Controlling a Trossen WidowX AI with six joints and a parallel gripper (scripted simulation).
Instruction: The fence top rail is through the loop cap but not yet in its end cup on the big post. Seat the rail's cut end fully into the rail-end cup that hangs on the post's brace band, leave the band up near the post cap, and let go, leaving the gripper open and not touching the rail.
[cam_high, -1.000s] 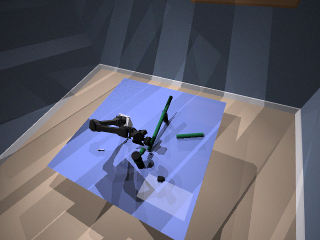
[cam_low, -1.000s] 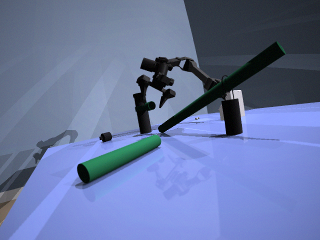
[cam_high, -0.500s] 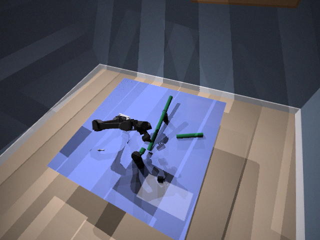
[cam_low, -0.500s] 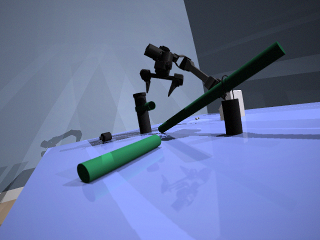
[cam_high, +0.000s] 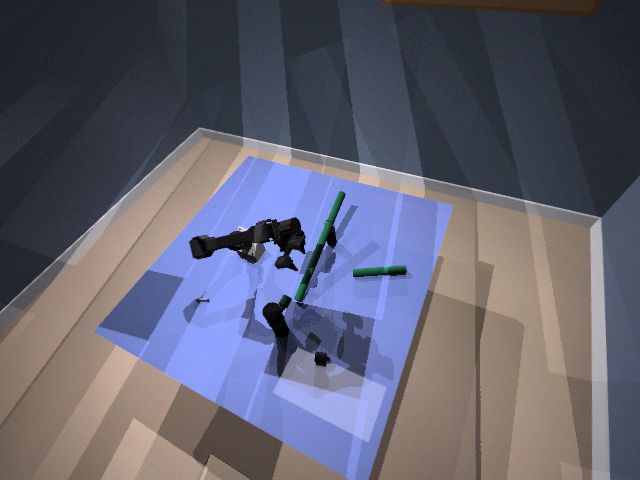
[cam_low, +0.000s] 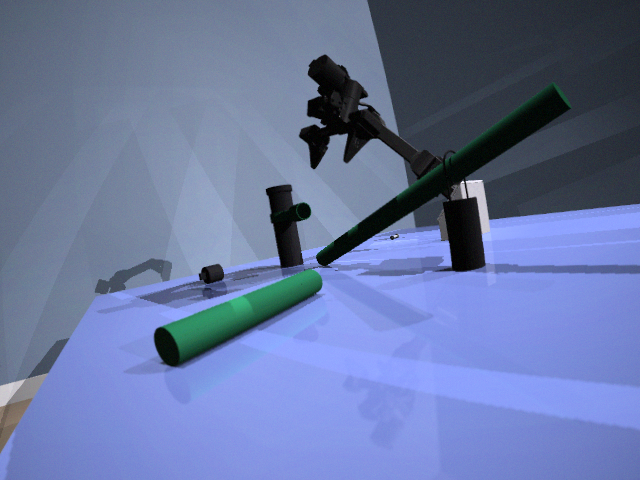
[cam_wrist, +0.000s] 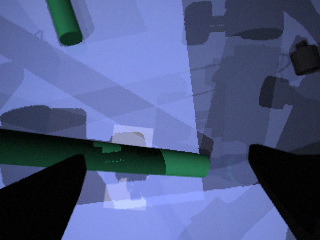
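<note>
The long green top rail (cam_high: 321, 242) (cam_low: 392, 206) (cam_wrist: 185, 164) slopes down through the wire loop above the short black post (cam_low: 463, 232). Its lower end rests at or near the mat, outside the cup. The green rail-end cup (cam_high: 284, 301) (cam_low: 302, 211) sits on a band around the big black post (cam_high: 278, 322) (cam_low: 286, 242), a little below the post cap, with its mouth facing the rail side. My gripper (cam_high: 299, 260) (cam_low: 330, 164) (cam_wrist: 168, 157) is wide open and empty, above the mat near the rail. In the wrist view the rail's lower end shows beyond and between the fingers.
A loose green bar (cam_high: 379, 270) (cam_low: 240, 310) (cam_wrist: 64, 20) lies on the blue mat (cam_high: 222, 372). A small black fitting (cam_high: 321, 358) (cam_low: 211, 273) (cam_wrist: 306, 60) lies beyond the big post. A small bolt-like piece (cam_high: 202, 300) (cam_low: 394, 236) lies on the other side.
</note>
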